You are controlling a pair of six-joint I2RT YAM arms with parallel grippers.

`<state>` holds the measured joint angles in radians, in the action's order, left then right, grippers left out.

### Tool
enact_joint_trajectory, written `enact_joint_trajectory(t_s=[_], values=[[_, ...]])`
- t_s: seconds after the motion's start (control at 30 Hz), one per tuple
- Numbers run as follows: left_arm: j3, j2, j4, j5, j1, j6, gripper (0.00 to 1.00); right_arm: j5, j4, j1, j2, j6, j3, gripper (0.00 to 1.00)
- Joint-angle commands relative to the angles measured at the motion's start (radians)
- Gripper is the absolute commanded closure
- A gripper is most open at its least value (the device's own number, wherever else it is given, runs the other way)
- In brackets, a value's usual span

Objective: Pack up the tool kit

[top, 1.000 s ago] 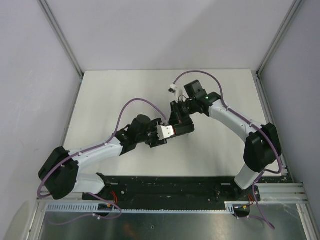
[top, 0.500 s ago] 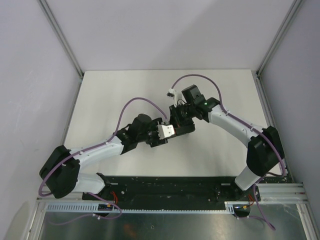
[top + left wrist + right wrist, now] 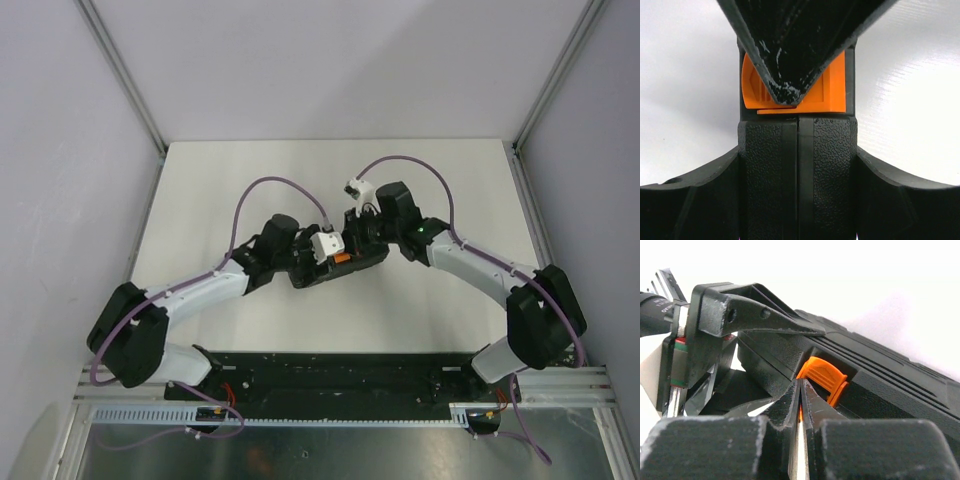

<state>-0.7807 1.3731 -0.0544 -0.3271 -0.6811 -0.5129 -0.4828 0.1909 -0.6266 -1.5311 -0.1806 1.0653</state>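
The tool kit case (image 3: 368,260) is black and closed, held up over the table's middle; no loose tools show. My left gripper (image 3: 322,262) holds the case's edge (image 3: 830,170), one finger on each side of the seam (image 3: 797,165). The orange latch (image 3: 832,92) sits just beyond it. My right gripper (image 3: 350,245) is shut, and its joined fingertips (image 3: 800,385) press against the orange latch (image 3: 826,374). In the left wrist view the right fingers (image 3: 790,50) cover the latch's middle. A left finger (image 3: 755,315) lies over the case lid (image 3: 890,385).
The white table (image 3: 220,190) is bounded by grey walls and metal frame posts (image 3: 125,80). Purple cables (image 3: 275,185) arch above both wrists. A black base rail (image 3: 340,370) runs along the near edge.
The left gripper and the case have moved slightly toward the far side. The right wrist has swung down onto the latch, which now shows orange in the top view.
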Motion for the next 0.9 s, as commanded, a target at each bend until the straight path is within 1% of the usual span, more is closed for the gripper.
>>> enact_joint_trajectory(t_s=[0.0,0.13,0.23,0.43,0.53,0.67,0.77,0.87], values=[[-0.033,0.018,-0.067,-0.092,0.024,0.148,1.00,0.107,0.190,-0.028,-0.157,-0.007,-0.183,0.93],[-0.018,0.006,-0.069,-0.091,0.018,0.128,1.00,0.086,0.134,-0.031,-0.155,-0.034,-0.205,0.93],[0.018,-0.023,-0.068,-0.027,-0.013,0.057,1.00,0.043,0.086,0.001,-0.100,-0.071,-0.187,0.93],[0.058,-0.046,-0.054,0.102,-0.075,-0.042,1.00,-0.007,-0.011,0.103,0.053,-0.144,-0.087,0.90],[0.063,-0.041,-0.047,0.142,-0.092,-0.053,1.00,-0.017,0.011,0.128,0.064,-0.144,0.003,0.90],[0.068,-0.038,-0.036,0.210,-0.109,-0.073,1.00,-0.018,0.076,0.124,0.026,-0.118,0.108,0.89],[0.069,-0.035,-0.029,0.229,-0.115,-0.076,1.00,-0.012,0.122,0.102,-0.014,-0.091,0.157,0.89],[0.072,-0.030,-0.025,0.249,-0.120,-0.080,1.00,-0.014,0.133,0.079,-0.038,-0.081,0.185,0.89]])
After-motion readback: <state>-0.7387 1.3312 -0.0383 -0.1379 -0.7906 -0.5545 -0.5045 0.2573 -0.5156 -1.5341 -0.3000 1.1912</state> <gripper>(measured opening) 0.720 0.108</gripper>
